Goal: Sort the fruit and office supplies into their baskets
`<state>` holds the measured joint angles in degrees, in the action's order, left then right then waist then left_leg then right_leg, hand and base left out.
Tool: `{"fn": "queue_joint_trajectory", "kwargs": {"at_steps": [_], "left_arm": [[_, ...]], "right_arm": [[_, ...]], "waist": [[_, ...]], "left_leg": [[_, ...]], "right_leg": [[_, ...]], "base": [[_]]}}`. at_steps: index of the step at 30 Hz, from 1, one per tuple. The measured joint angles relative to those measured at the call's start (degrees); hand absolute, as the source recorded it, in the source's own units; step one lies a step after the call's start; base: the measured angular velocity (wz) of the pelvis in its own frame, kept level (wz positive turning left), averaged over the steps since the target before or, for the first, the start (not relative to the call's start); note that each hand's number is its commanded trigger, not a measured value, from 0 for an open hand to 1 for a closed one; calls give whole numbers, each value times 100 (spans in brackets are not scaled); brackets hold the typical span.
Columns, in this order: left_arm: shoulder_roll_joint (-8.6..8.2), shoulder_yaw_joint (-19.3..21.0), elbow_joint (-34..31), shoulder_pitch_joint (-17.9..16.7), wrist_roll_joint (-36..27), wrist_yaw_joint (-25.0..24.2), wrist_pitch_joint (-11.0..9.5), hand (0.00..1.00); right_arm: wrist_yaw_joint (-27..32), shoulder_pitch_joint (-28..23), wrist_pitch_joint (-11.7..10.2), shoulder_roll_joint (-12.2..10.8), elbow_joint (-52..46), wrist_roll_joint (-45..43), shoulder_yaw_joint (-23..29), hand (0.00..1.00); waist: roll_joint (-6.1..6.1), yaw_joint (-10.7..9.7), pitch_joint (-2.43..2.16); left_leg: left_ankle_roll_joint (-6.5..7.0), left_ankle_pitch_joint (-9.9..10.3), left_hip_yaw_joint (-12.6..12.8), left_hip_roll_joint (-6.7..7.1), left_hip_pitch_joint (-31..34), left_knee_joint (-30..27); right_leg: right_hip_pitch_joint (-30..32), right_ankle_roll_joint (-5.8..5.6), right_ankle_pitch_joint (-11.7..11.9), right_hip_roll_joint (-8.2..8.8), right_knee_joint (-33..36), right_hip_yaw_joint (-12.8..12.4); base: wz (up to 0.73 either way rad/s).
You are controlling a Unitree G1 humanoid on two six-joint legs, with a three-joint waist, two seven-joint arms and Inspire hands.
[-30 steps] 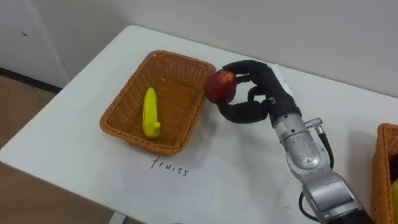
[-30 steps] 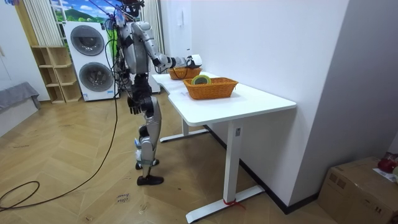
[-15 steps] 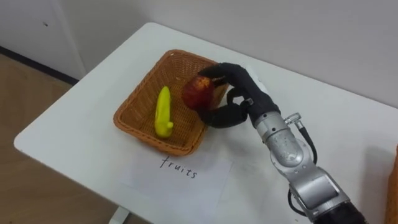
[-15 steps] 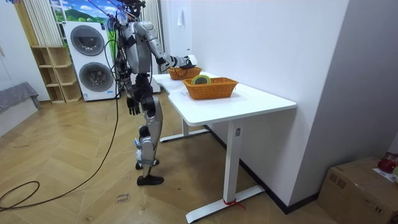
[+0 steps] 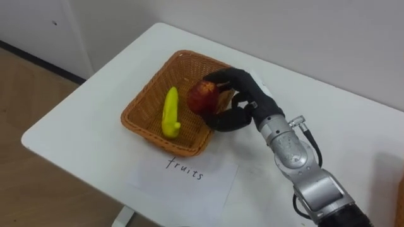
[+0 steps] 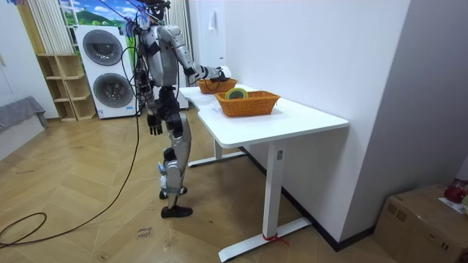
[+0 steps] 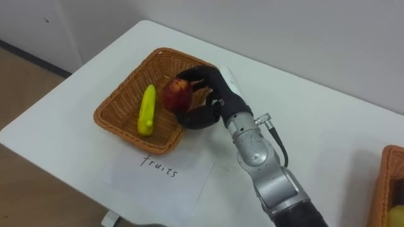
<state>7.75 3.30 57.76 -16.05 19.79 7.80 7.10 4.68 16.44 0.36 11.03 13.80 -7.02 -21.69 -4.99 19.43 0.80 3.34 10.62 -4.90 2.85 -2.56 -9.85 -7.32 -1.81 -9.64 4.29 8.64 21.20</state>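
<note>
Over the right side of the fruit basket (image 5: 163, 144), my right hand (image 5: 237, 101) holds a red apple (image 5: 203, 96), fingers curled across its top and thumb tucked beneath; the apple sits inside the line of the rim, near the middle of the right side, though whether it touches the wicker floor I cannot tell. A yellow banana (image 5: 170, 112) lies lengthwise on the basket's floor, just left of the apple and apart from it. The basket stands near the left end of the white tabletop (image 5: 82, 126); a sheet of paper (image 5: 189, 189) with a handwritten word lies flat just in front of it, its far edge close to the basket's near wall. At the right edge of the right eye view, part of a second wicker basket (image 7: 379, 189) shows, well apart from the first. From the room view, I stand upright on a wooden floor at the tabletop's long side, my right arm stretched out to the farther basket; my left hand (image 6: 154, 126) hangs at my side, and how it is held I cannot tell; two washing machines (image 6: 110, 73) stand behind me.
</note>
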Motion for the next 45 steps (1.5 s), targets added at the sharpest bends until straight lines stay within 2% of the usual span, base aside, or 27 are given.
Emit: {"fn": "queue_joint_trajectory", "kwargs": {"at_steps": [14,39,44,45], "left_arm": [[4,0,-103,4,0,1,8,0],[23,9,-88,81,-6,-6,3,0],[94,275,0,172,-2,-61,-4,0],[117,298,-1,175,-3,-61,-5,0]], "right_arm": [[11,6,91,0,0,-1,-10,0],[19,94,94,23,132,-4,13,0],[60,198,96,63,-72,-34,202,0],[91,227,96,66,-210,-26,305,0]], "waist": [[14,0,2],[50,-34,10],[17,-90,-12],[29,-141,-4]], "left_leg": [[0,0,12,0,-4,-1],[-1,1,12,2,-112,-36],[-1,1,75,-1,-97,-64],[0,1,85,0,-98,-70]], "right_leg": [[2,0,0,0,0,-13],[-110,0,0,0,2,-54],[-92,0,0,5,12,-77],[-97,0,0,6,11,-78]], "base": [[0],[0],[-5],[0]]}}
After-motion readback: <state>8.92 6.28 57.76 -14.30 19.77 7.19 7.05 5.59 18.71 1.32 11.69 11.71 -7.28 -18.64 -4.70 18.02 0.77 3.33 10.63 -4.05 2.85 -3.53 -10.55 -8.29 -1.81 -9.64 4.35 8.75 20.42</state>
